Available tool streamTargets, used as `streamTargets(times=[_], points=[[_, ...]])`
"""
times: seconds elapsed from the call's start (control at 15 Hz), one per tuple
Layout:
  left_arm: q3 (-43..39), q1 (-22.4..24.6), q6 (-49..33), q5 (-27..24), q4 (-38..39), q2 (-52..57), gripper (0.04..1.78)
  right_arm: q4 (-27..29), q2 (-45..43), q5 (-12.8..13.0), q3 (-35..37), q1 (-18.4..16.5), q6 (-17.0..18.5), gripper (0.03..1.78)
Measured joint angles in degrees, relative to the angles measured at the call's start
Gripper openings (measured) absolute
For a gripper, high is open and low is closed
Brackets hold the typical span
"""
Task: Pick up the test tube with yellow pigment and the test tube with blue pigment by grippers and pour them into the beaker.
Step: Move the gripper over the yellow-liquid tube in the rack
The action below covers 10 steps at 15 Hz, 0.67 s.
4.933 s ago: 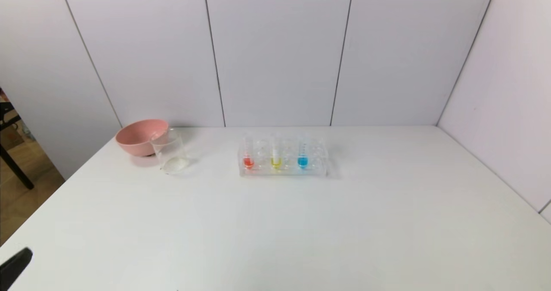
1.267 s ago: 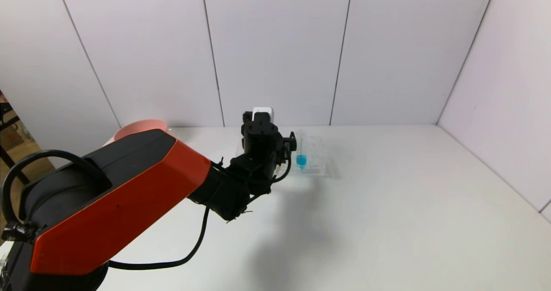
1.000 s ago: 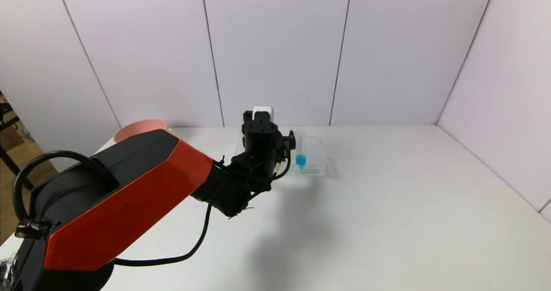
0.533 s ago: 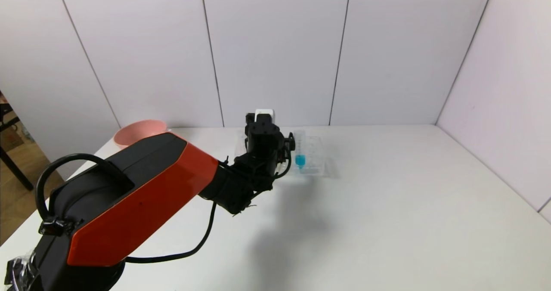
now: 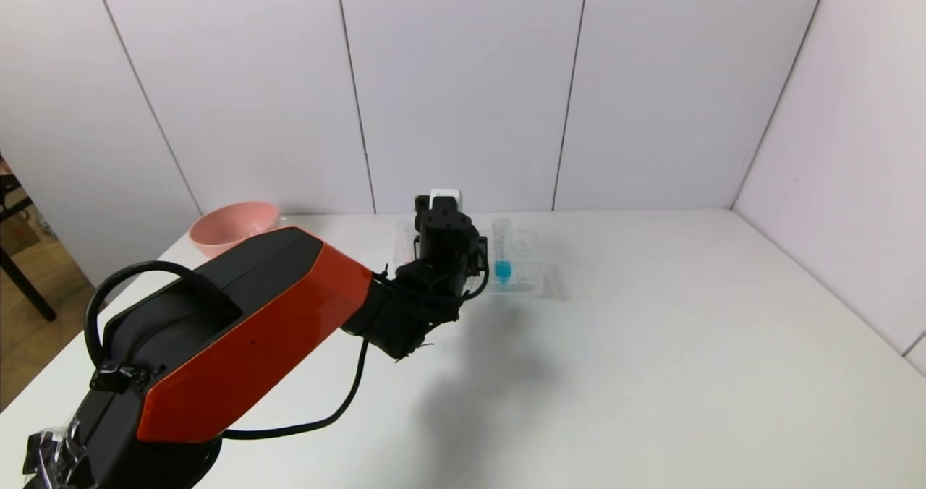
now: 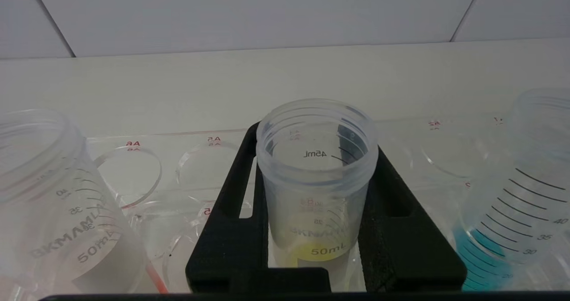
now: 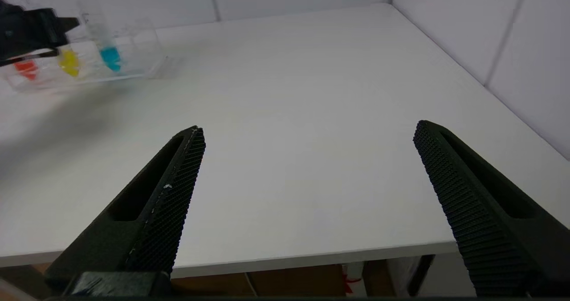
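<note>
The left gripper (image 6: 318, 229) is clamping the test tube with yellow pigment (image 6: 317, 176), which is standing upright in the clear rack (image 5: 539, 275) at centre frame of the head view, mouth up, yellow tip down. The test tube with blue pigment (image 5: 503, 257) is standing upright just right of it. The right gripper (image 7: 311, 194) is hanging spread wide and holding nothing, low at the table's near edge (image 7: 311, 247).

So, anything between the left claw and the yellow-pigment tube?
Nothing visible. The left claw is shut on the yellow tube in the rack, a finger against each side. Red tube and blue tube stand outside the fingers. Right claw parked, open.
</note>
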<state>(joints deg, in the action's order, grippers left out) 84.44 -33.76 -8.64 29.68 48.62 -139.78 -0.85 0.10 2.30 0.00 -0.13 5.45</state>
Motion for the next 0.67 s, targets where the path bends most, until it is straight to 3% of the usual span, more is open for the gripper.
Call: streamTargets(times=[0.67], points=[[0.0,0.0,0.1,0.0,0.1,0.0,0.56,0.0,0.0,0.0,0.0,0.1,0.0,1.71]])
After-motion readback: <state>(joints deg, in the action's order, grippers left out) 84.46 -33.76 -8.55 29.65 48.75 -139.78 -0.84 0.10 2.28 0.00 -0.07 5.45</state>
